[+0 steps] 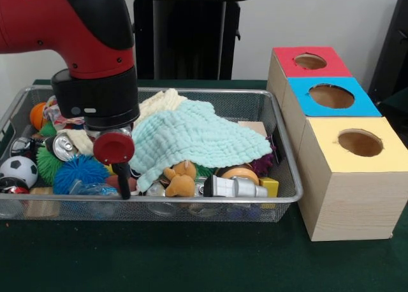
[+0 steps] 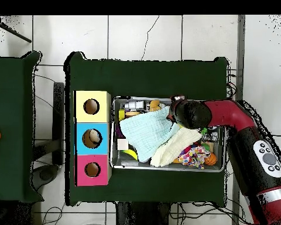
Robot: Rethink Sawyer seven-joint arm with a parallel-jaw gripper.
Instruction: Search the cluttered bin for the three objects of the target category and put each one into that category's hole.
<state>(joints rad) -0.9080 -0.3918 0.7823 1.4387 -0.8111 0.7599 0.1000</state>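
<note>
A wide, shallow silver wire-mesh bin (image 1: 280, 123) (image 2: 115, 132) is set flat on the green table, just beside three boxes; it is crammed with clutter; much of its middle is covered by a pale mint cloth (image 1: 197, 139) (image 2: 144, 132).

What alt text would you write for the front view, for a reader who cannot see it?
A red and black robot arm reaches down into a wire mesh bin cluttered with toys, a can and a light green cloth. To the right stand three wooden boxes with round holes, topped red, blue and yellow.
</note>
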